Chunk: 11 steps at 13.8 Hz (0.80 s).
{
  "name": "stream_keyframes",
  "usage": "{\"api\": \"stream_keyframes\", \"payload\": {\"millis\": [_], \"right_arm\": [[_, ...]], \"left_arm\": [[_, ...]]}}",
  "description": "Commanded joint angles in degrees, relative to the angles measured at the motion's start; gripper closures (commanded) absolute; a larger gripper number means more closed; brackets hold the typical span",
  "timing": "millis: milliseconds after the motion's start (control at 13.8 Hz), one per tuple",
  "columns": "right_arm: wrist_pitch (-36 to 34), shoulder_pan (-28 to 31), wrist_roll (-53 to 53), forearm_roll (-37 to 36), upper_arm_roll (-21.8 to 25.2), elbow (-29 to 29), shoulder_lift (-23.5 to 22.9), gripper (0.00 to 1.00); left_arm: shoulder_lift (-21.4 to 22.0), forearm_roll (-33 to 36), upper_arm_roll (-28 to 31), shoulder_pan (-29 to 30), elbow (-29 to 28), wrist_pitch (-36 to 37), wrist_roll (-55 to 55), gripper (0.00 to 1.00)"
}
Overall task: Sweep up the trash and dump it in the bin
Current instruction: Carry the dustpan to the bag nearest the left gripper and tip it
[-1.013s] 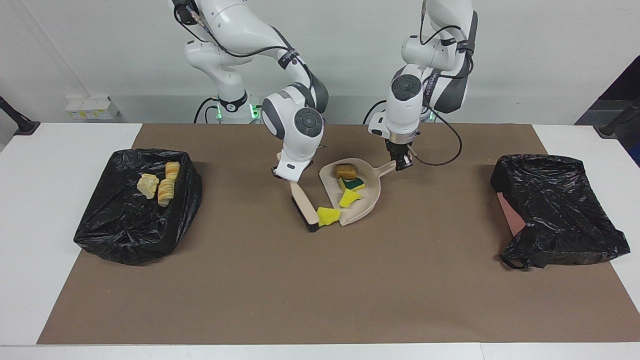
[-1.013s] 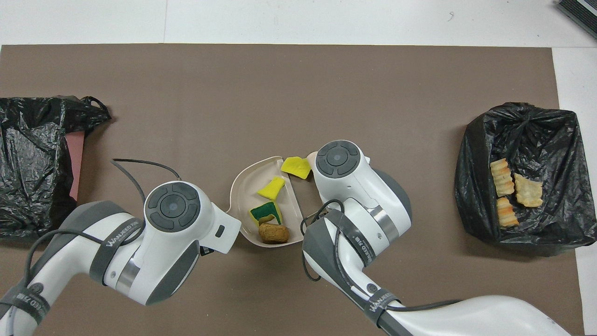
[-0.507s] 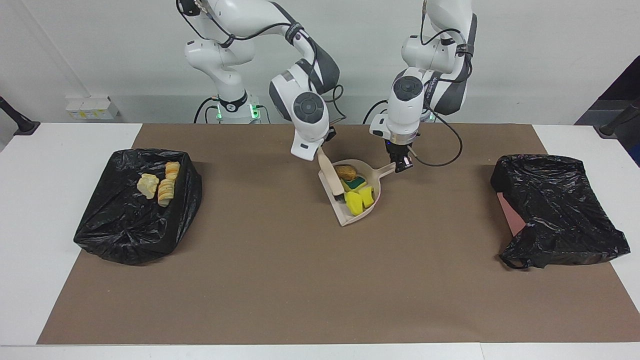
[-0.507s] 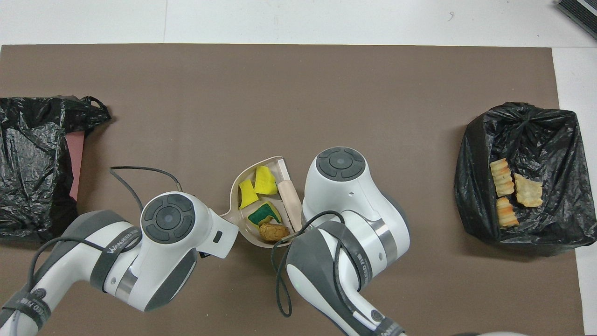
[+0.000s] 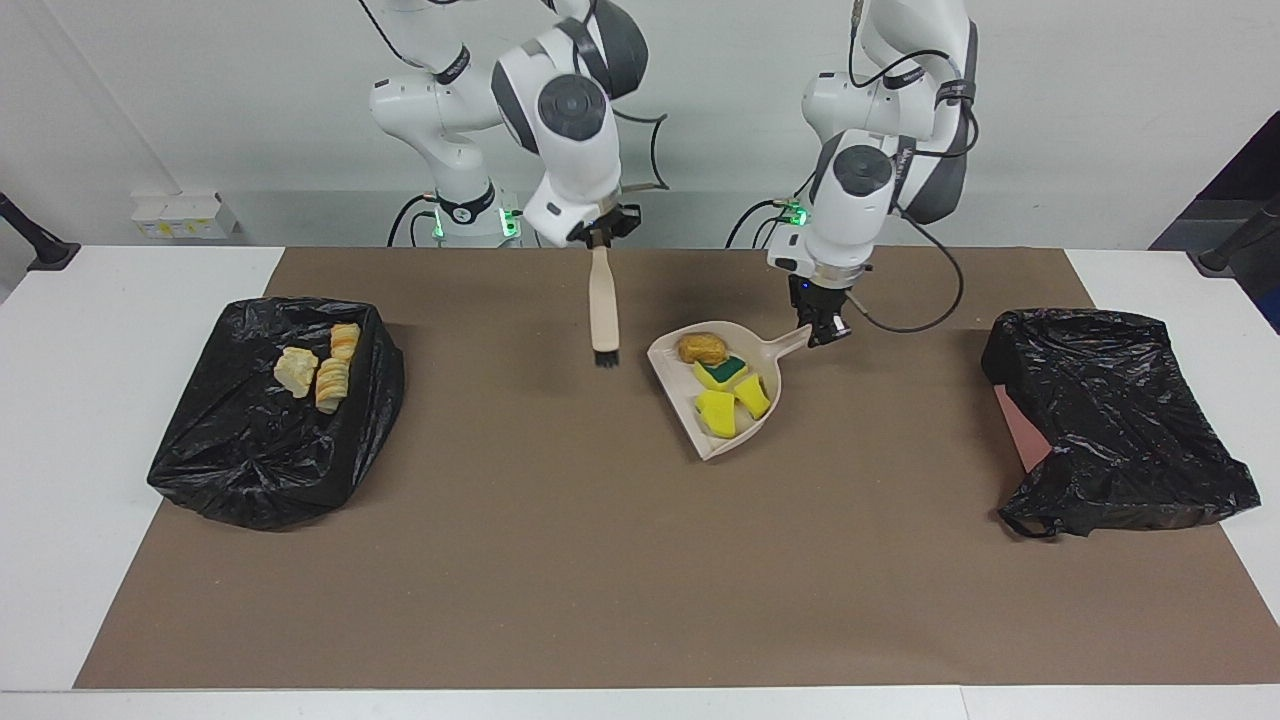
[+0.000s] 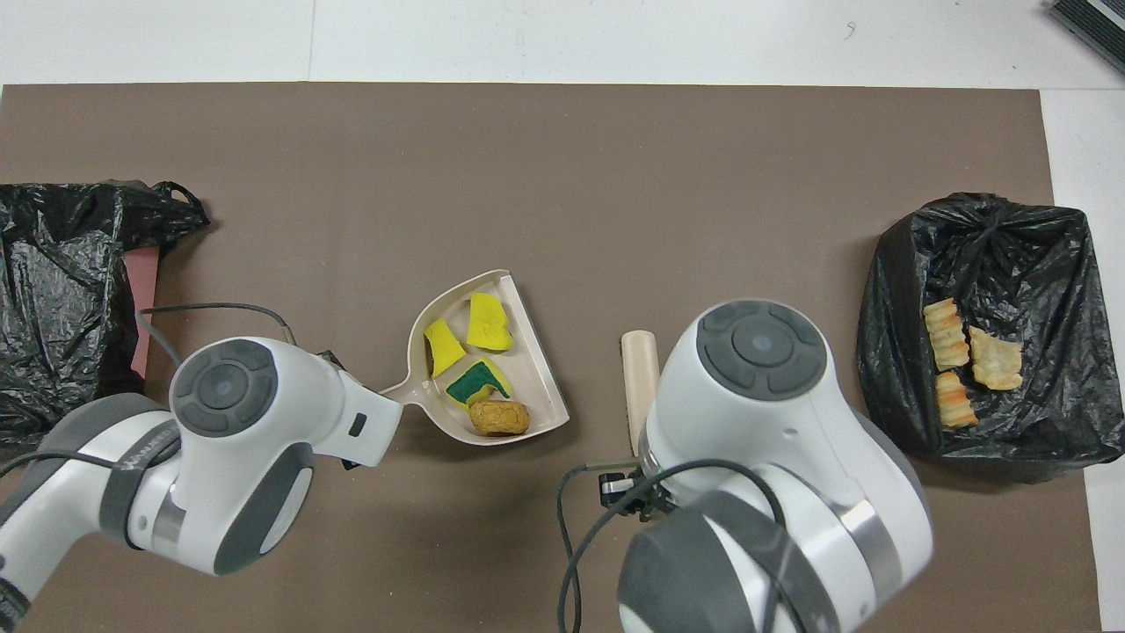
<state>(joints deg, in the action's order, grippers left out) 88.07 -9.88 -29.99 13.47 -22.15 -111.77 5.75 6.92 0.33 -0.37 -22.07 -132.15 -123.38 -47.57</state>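
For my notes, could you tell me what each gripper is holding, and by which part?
Left gripper holds the dustpan by its handle end; right gripper holds the brush by its handle top.

What you can't see from above

Your right arm's wrist covers the brush's handle, and the brush's head hides its bristles; your left arm's wrist hides the dustpan (image 6: 536,387) handle's tip. The black bag (image 6: 61,299) at the left arm's end runs off the overhead view's edge.

Two bright yellow sponge scraps (image 5: 731,404), a green-backed yellow sponge piece (image 5: 723,371) and a brown lump (image 5: 702,347) lie clustered in the beige plastic dustpan (image 5: 690,421) (lump nearest the robots). Three pale tan bread-like chunks (image 5: 318,371) rest on the crumpled black bag-lined bin (image 5: 270,460) at the right arm's end.
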Motion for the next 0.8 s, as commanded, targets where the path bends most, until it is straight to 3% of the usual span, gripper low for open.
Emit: {"api": "stream_keyframes", "payload": {"millis": [0,217,724], "right_arm": [[4.81,-0.57,-1.56,2.26,-0.35,-10.37,7.51,1.0],[9.91,-4.96,-2.35,3.22,-0.44,-12.86,5.68,1.0],[21.52,-15.32,-10.43,5.26,-0.44,-12.77,-5.91,1.0]], "left_arm": [[1.17,-2.26,-0.24,3.16,3.55,1.65,-3.14,1.0],[-0.4,-2.44,0.81,5.97,11.89,10.66,-8.22,1.0],[-6.64,-4.64,0.99,19.23,28.33,24.4,-25.79,1.0]]}}
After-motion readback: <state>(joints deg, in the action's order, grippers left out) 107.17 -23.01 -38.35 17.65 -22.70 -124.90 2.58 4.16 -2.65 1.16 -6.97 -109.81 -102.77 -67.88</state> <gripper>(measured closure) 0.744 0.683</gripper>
